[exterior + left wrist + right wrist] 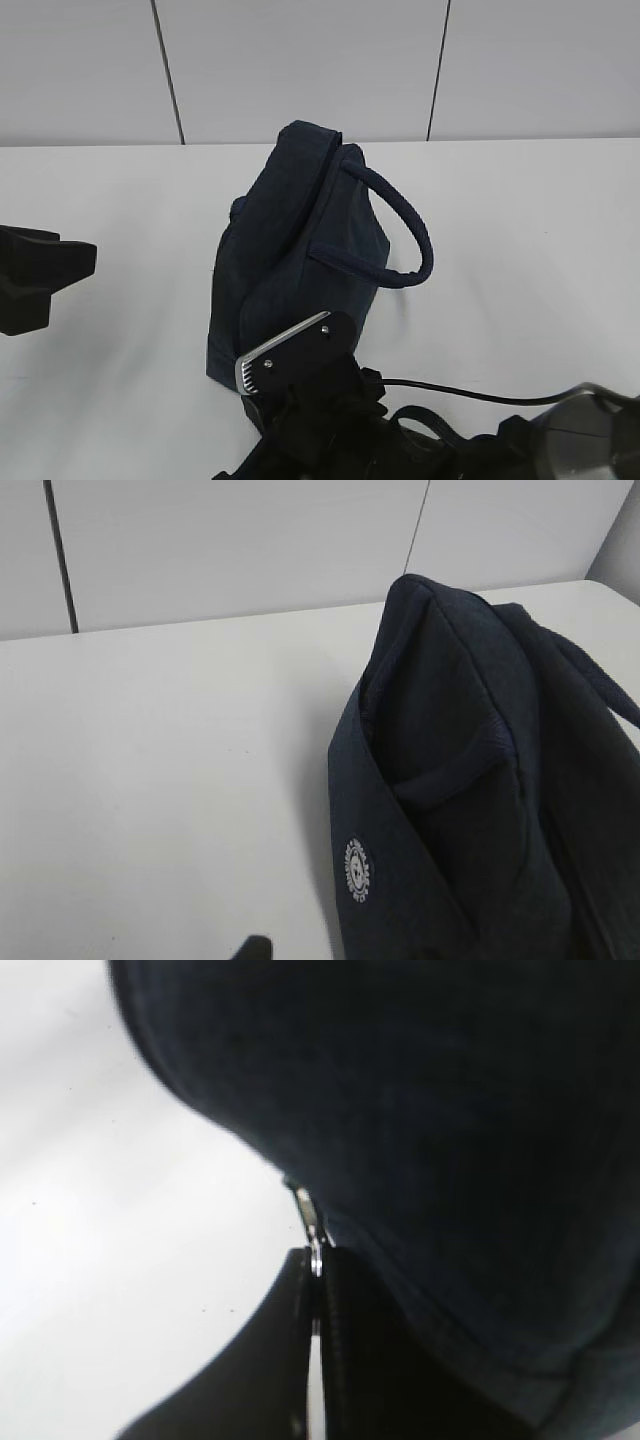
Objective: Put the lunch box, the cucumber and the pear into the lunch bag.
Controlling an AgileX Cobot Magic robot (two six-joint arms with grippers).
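From the exterior view the lunch bag (300, 250) stands upright mid-table, top closed, contents unseen; the right gripper (290, 352) sits at its near lower edge, the left gripper (40, 275) well apart, its state not discernible; in the left wrist view the bag's folded top hides any lining, and no lunch box, cucumber or pear shows; the right wrist view shows the fingers (290, 1360) pinched together on the silver zipper pull (312, 1222); pull steadily along the zipper line, keeping the clamp firm.
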